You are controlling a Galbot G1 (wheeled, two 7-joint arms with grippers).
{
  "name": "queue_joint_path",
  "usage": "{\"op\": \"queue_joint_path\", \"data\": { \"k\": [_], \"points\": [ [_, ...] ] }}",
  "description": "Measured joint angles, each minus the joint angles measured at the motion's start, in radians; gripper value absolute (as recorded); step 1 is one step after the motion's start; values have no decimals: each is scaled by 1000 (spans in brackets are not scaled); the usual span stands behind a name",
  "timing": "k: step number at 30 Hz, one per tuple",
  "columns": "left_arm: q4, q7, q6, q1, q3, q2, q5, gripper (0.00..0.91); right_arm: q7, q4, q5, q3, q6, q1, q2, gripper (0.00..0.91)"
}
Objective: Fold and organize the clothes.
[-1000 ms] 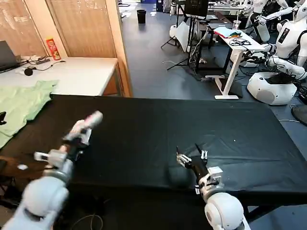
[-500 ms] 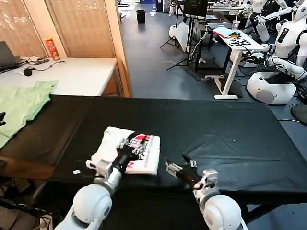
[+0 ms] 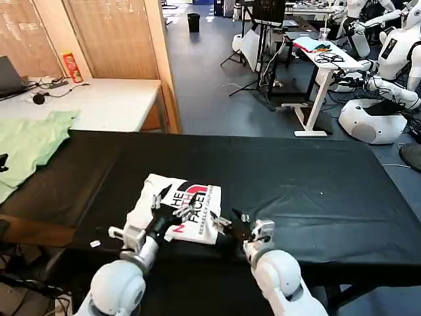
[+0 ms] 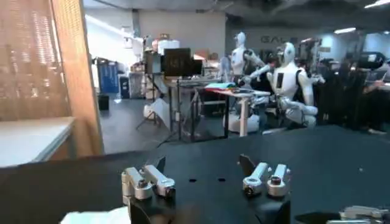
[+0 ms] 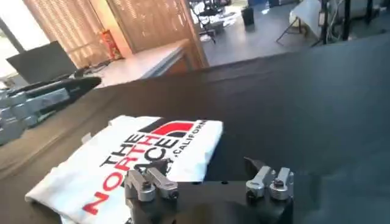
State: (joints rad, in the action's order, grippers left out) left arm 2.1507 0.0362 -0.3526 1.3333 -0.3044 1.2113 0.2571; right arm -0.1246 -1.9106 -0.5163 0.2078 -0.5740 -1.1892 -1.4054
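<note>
The T-shirt point(image 3: 176, 205) lies folded into a compact rectangle, print up, near the front edge of the black tabletop point(image 3: 316, 191), so the folding looks done, with perhaps only tidying left. Left gripper point(image 3: 172, 209) hovers over it and right gripper point(image 3: 227, 222) sits just beside it, both with jaws spread and empty. There's open cloth to the right and behind; a green garment point(image 3: 29, 146) lies far left.

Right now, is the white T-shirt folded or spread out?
Folded. The white T-shirt lies as a compact rectangle on the black table, print side up, with both claws at its near edge.
</note>
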Motion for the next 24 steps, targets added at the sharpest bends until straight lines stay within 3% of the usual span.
{"op": "queue_joint_path", "data": {
  "k": [1, 3, 10, 19, 20, 21, 24],
  "points": [
    [2, 0, 1, 5, -3, 0, -2, 878, 0, 15, -6, -1, 0, 4, -6, 195],
    [5, 0, 2, 13, -11, 0, -2, 878, 0, 34, -10, -2, 2, 8, -12, 59],
    [8, 2, 9, 36, -31, 1, -4, 878, 11, 78, -37, 8, 9, 27, -14, 10],
    [8, 4, 35, 70, -68, 4, -4, 878, 39, 103, -70, 89, 3, 81, 46, 29],
    [3, 5, 37, 73, -73, 4, -4, 878, 37, 106, -71, 105, -6, 89, 59, 98],
    [0, 6, 39, 75, -76, 4, -3, 878, 36, 108, -72, 121, -18, 93, 73, 878],
    [-9, 33, 55, 79, -78, 4, 6, 878, 34, 98, -77, 165, -49, 90, 119, 878]
  ]
}}
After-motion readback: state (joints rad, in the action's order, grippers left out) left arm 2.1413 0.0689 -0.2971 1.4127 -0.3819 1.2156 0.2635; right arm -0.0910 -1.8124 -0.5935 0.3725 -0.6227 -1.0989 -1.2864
